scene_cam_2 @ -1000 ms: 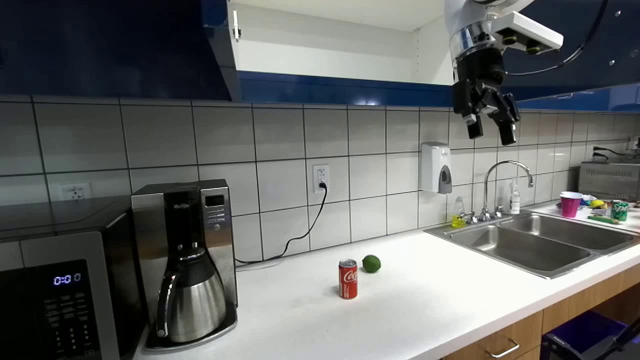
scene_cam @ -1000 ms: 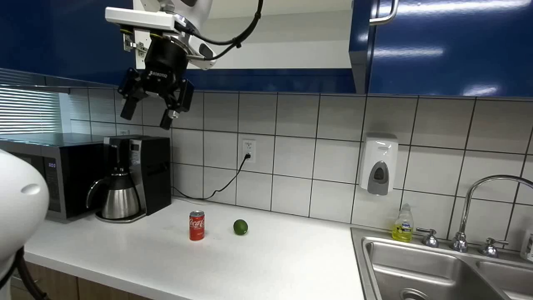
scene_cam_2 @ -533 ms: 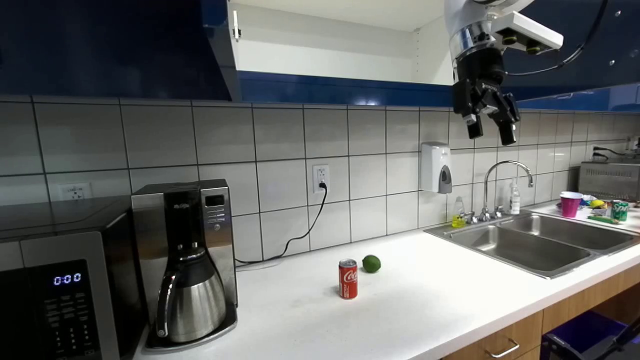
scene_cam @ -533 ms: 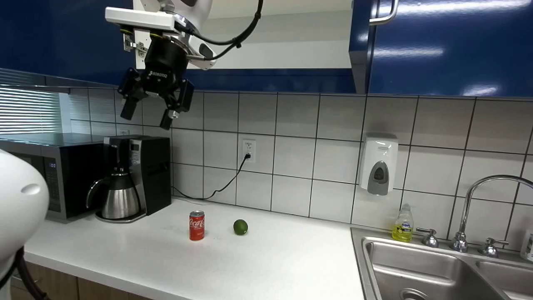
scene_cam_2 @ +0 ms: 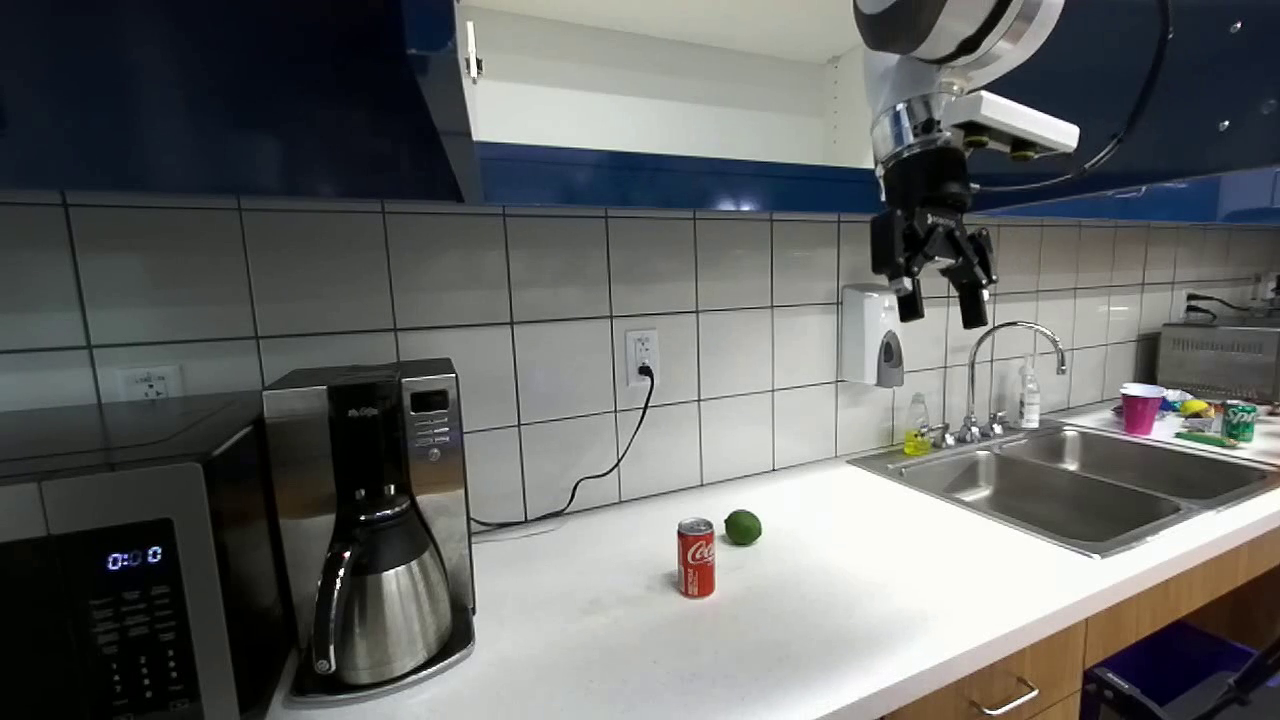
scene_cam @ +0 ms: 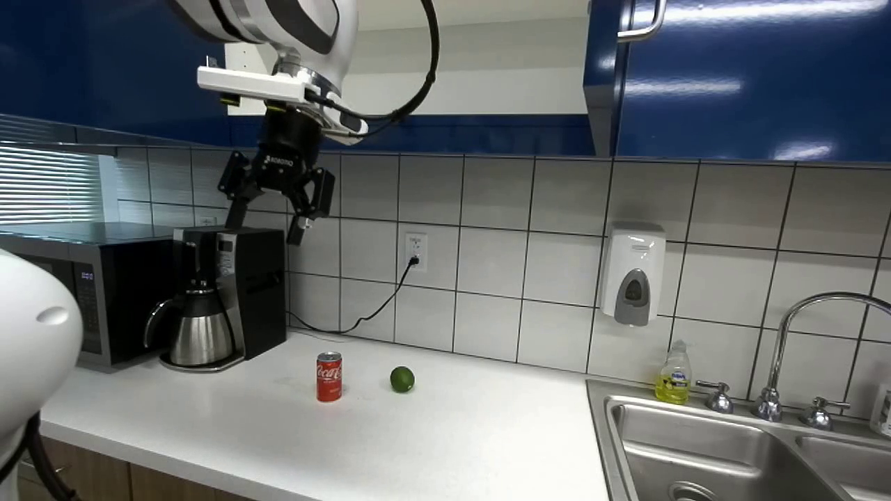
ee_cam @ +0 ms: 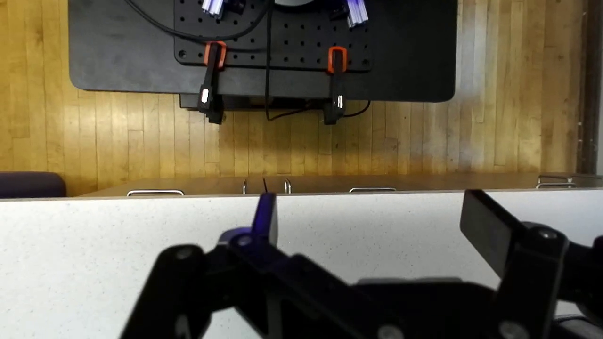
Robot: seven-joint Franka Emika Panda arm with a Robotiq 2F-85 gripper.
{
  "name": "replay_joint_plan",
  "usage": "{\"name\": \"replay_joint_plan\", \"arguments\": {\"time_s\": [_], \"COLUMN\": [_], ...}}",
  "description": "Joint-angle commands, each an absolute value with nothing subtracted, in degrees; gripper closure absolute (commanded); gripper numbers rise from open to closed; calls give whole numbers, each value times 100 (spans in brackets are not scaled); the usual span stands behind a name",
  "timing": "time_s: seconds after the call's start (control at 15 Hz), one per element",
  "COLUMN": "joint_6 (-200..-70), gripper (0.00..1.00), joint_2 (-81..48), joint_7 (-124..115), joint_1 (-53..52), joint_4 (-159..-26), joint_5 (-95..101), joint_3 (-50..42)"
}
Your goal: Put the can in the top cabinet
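Probably needs to bring the tool, spread wide and gripping nothing, well down toward five o'clock in an exterior view, to straddle the red can standing upright, long axis vertical, on the white desk, near a round green fruit.

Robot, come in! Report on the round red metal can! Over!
Black two-fingered gripper open, empty. Red can upright on flat white counter. Round green fruit nearby, not touching can.
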State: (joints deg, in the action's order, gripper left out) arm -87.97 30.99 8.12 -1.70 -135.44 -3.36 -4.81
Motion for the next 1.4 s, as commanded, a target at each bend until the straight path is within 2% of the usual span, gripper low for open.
{"name": "replay_joint_plan", "arguments": {"time_s": [0.0,0.8,1.33], "joint_6": [-9458,-12373,-14377], "gripper": [0,0,0], "joint_2": [2541,304,-1122], "joint_7": [917,1479,1517], "joint_1": [-197,-283,-260], "joint_4": [-13669,-14083,-14046], "joint_5": [-472,-478,-510], "joint_3": [-380,-248,173]}}
